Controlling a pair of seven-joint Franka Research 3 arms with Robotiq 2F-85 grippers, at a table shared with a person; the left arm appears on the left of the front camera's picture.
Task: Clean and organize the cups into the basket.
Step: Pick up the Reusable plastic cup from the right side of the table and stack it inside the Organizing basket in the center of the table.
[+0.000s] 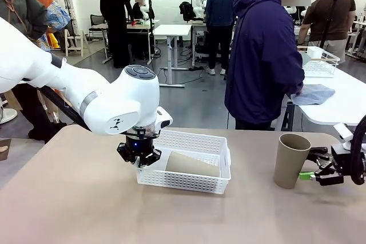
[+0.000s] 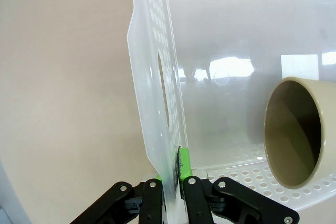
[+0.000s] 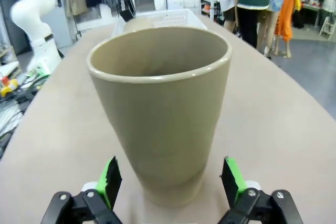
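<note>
Left gripper [image 2: 176,169] is pinched tight on the basket [image 2: 152,66] end wall. Just beyond the grip, inside, we note a tan cup [image 2: 294,129] lying on its side. Right gripper [image 3: 170,177] stands wide, with a second tan cup [image 3: 160,103] upright between its jaws, touching neither.

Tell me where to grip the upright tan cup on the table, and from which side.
Take the upright tan cup across its lower wall, coming in level from the side where the right tool faces it. It stands mouth up, has no handle and tapers toward the base, so the narrow part likely fits best between the open fingers.
</note>
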